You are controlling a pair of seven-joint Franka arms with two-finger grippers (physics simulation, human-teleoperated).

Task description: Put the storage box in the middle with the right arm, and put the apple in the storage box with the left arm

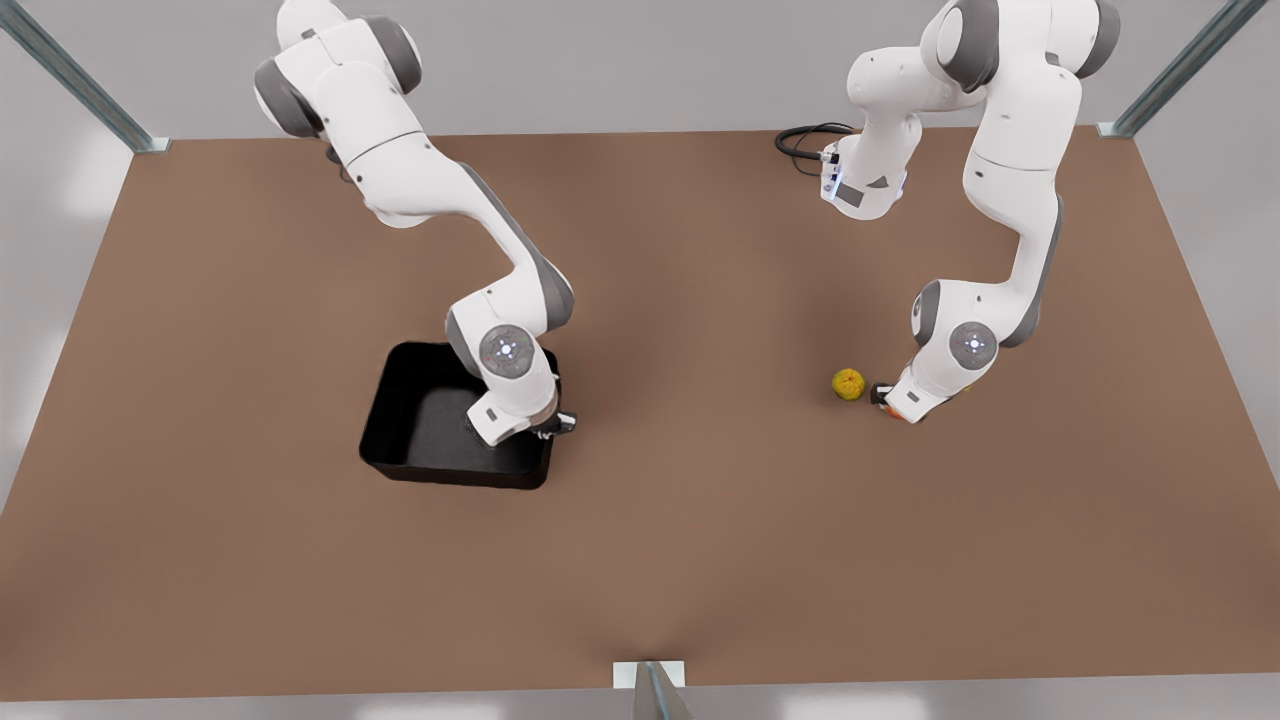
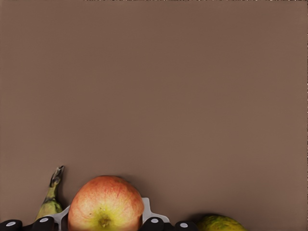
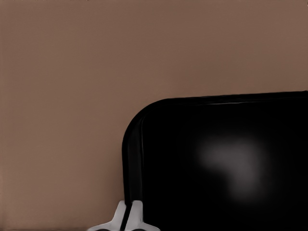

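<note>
The black storage box point(image 1: 420, 420) sits left of the table's middle in the front view. My right gripper point(image 1: 560, 425) is at the box's wall on the front view's right. In the right wrist view the fingers point(image 3: 136, 214) pinch that thin wall of the storage box point(image 3: 216, 159) near a rounded corner. The red-and-yellow apple point(image 2: 106, 204) rests on the table between the fingers of my left gripper point(image 2: 105, 222), whose pads touch its sides. In the front view my left gripper point(image 1: 885, 398) is low over the table at the right, covering most of the apple.
A yellow-green round fruit point(image 1: 848, 384) lies just beside the left gripper, toward the front view's left. A banana point(image 2: 50, 199) lies on the apple's other side. A looped black cable point(image 1: 805, 140) lies at the far right. Metal frame posts stand at the table's corners.
</note>
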